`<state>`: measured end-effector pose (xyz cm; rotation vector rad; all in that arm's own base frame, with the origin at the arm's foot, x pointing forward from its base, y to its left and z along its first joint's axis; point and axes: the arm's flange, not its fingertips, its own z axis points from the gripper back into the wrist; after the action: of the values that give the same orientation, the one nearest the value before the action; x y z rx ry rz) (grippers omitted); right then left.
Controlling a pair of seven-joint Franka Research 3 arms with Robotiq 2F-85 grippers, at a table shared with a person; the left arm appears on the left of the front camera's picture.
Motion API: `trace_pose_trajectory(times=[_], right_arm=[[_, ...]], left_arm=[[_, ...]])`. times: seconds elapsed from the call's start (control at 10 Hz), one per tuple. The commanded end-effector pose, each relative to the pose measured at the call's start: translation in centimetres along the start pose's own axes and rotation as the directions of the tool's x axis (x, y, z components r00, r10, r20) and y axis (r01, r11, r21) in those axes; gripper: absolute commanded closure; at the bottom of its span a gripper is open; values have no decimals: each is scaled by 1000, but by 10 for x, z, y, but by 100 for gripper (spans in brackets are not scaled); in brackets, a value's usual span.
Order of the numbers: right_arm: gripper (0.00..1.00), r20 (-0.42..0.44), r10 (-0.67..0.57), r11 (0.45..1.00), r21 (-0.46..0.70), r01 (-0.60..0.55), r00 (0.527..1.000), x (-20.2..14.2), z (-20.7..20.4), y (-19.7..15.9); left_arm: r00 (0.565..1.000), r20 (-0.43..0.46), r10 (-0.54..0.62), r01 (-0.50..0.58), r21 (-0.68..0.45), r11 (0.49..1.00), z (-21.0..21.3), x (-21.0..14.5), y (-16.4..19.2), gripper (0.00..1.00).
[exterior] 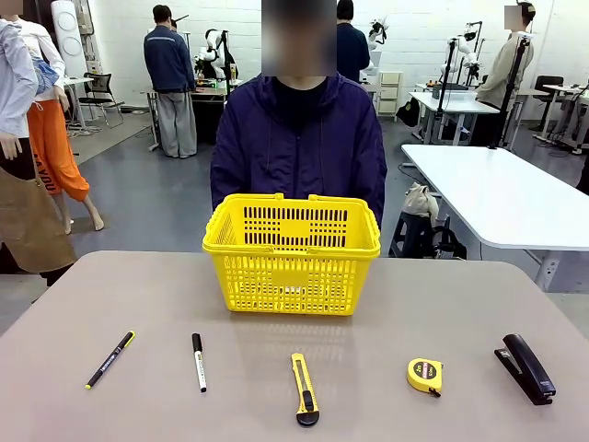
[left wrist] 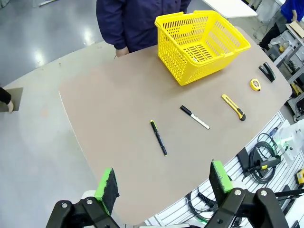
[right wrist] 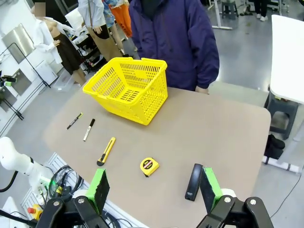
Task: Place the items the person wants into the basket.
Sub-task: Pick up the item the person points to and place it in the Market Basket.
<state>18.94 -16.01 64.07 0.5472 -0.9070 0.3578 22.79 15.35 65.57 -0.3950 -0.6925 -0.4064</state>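
Hidden: in the front view the basket (exterior: pixel 291 285) covers the lower body and both hands of the person (exterior: pixel 298 147). The left wrist view shows one hand (left wrist: pixel 122 51) at the far table edge.
Cut off: both wrist views lose the gripper bodies at the bottom edge, leaving black linkages and green pads.
Hard to read: the print on the tape measure's face and on the marker's barrel is too small to make out.
Left gripper (left wrist: pixel 164 173): fingers spread wide with nothing between them, high over the near edge of the table (left wrist: pixel 109 123).
Right gripper (right wrist: pixel 154 173): fingers also wide apart and holding nothing, above the near edge, with the stapler just beside one pad in that view.
Basket: bright yellow plastic with slotted lattice walls and a thick rim. It stands upright at the far middle of the table, in front of the person.
Pen (exterior: pixel 110 359): slim, black, with yellow-green ends, lying far left in the near row.
Marker (exterior: pixel 199 362): white barrel with a black cap, right of the pen.
Utility knife (exterior: pixel 305 389): long, yellow and black, in the near centre.
Tape measure (exterior: pixel 424 375): small yellow-and-black disc, lying apparently flat to the right of the knife.
Stapler (exterior: pixel 525 367): black and elongated, far right, set at an angle.
Table: matte grey-brown top with rounded corners.
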Motion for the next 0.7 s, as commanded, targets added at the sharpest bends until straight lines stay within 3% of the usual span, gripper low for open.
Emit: trace_pose_trajectory(times=[0.0,0.6], right_arm=[[0,-3,-4,1000,10,4,1000,-2,0,-1],[0,-3,-4,1000,10,4,1000,-2,0,-1]], left_arm=[[1000,1,-7,7,-4,1000,-1,1,0,0],[1000,1,-7,7,-4,1000,-1,1,0,0]])
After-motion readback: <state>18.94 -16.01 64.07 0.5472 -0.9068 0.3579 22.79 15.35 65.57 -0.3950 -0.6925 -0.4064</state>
